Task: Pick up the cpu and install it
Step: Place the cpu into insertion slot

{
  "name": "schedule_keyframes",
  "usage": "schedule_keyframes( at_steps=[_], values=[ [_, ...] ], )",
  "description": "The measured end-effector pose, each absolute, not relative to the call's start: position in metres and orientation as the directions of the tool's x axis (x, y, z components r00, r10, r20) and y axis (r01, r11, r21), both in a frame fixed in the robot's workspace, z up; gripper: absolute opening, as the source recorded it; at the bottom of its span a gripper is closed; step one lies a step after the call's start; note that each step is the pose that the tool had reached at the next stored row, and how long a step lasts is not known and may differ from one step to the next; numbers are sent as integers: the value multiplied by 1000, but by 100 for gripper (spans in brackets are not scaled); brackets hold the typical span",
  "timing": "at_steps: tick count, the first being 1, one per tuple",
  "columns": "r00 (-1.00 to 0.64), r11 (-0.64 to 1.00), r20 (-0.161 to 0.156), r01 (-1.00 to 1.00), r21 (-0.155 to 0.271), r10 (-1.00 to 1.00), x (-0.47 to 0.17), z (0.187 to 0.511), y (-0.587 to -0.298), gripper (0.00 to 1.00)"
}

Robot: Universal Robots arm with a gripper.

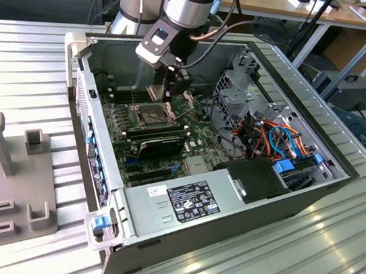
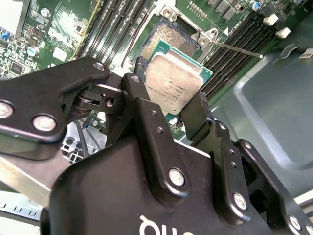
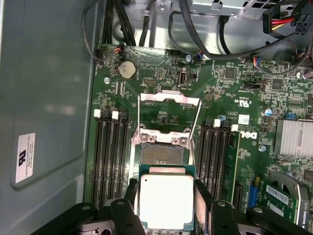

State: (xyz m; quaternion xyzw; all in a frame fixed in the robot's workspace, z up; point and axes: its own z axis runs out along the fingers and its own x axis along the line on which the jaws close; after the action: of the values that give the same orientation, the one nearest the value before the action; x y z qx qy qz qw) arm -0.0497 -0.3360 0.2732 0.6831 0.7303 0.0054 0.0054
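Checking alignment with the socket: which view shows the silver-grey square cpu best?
The first wrist view: the flat square silver-grey cpu faces the camera, held in the pincer near the open socket. The second wrist view shows it obliquely; the exterior view, too small to tell.

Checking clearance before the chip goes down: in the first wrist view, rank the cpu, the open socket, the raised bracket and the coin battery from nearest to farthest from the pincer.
1. cpu: gripped in the pincer.
2. socket: just beyond the cpu, uncovered.
3. bracket: swung open past the socket.
4. coin battery: farthest, near the board's edge.
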Motion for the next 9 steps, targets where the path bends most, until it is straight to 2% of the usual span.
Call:
schedule_keyframes(
  at_steps=[4,9],
  values=[
    [-4,4,-1,1000,15,1000,-50,271,-336,54],
    [-3,3,-1,1000,15,1000,-50,271,-336,54]
  ],
)
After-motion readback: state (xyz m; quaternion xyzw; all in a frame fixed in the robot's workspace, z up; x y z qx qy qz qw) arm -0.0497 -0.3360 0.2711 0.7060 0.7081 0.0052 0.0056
